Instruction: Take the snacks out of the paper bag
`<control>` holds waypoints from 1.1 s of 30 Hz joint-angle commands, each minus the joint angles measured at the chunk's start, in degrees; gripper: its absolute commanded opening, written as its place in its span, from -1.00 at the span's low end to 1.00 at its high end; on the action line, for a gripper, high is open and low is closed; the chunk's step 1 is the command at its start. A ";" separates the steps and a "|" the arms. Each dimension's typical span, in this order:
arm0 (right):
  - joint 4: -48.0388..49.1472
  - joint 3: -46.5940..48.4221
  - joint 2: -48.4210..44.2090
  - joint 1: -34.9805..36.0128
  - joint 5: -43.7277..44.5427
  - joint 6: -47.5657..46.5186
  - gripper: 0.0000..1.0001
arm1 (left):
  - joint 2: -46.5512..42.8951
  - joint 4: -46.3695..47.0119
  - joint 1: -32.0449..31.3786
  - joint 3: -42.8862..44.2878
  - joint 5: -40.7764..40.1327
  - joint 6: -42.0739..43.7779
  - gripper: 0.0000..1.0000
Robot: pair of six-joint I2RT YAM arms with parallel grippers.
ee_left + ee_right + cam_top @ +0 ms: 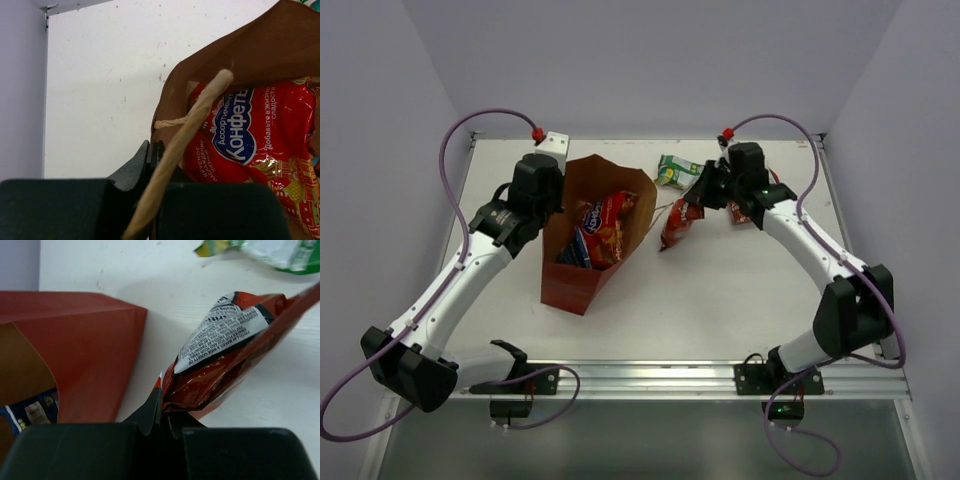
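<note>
The reddish-brown paper bag [582,280] stands on the table with its mouth facing up. Inside it show the larger red cookie bag [607,228] and a blue packet [574,252]. My left gripper [554,207] is shut on the bag's left rim [159,131], with a twisted handle [186,142] crossing my fingers. My right gripper [704,194] is shut on a corner of a red chip bag [677,226], which hangs just right of the paper bag [90,350]. The chip bag [225,350] shows in the right wrist view above the gripper [166,410].
A green-white packet [677,170] lies at the back of the table, also seen in the right wrist view [280,252]. Another red packet [741,213] peeks out behind the right arm. The metal rail [650,375] runs along the near edge.
</note>
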 commanded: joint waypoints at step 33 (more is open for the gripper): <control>-19.93 32.60 -4.92 16.10 22.08 -7.95 0.96 | 0.14 7.28 0.66 2.04 5.85 0.71 -1.00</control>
